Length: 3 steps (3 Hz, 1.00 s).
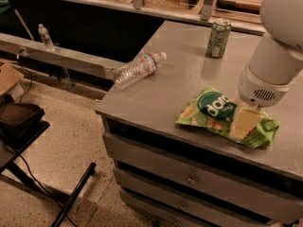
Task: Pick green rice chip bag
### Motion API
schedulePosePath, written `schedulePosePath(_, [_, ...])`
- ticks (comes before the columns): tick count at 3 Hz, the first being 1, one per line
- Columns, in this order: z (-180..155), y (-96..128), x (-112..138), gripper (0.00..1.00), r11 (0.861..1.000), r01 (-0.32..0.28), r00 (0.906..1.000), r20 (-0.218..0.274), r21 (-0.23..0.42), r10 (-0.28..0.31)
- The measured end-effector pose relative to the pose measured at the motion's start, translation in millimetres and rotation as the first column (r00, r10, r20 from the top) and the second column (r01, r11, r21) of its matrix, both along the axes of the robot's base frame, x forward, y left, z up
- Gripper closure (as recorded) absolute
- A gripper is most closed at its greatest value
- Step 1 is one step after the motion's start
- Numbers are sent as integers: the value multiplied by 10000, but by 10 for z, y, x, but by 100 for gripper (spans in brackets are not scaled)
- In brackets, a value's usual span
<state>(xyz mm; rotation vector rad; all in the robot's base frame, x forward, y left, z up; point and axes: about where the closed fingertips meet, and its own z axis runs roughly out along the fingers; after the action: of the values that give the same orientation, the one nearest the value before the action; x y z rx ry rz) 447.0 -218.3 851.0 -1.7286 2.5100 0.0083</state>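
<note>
The bag (213, 110) is laid flat on the table (156, 98) close to the front edge, with its dark round patch turned up and its long side running roughly from 9 to 3 o'clock. Because the broad face is presented upward and little height is offered at the sides, an approach from above is judged to be the sensible one, and the arm (274, 65) is indeed held almost straight over it.

The can (218, 38) is left standing at 12 o'clock from the bag and the bottle (137, 69) is left on its side at 10 o'clock. Both are well apart from the bag, so neither is judged likely to be struck during the pick.

The gripper (246, 122) is placed at the 3 o'clock part of the bag, just beside the patch — over the crinkled film, where loose material can probably be bunched and pinched more easily than at the taut printed middle. Its pale tip is seen against the bag's surface and appears to be touching it, though firm contact cannot be confirmed. How far the gripper is spread cannot be told, since the opening is masked by the wrist housing above it. The bag is not seen lifted — it is flat on the table, so a secure hold is judged not yet made.
</note>
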Motion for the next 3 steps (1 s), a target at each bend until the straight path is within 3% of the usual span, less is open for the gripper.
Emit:
schedulePosePath(1, [-21,-11,5,63,9999,69,9998,-169,135,-67])
schedulePosePath(2, [151,-32,33,87,9981,102,9999,-11,607,-102])
schedulePosePath(3, [458,-68,84,100,9918,61,9986,505,1280,-126])
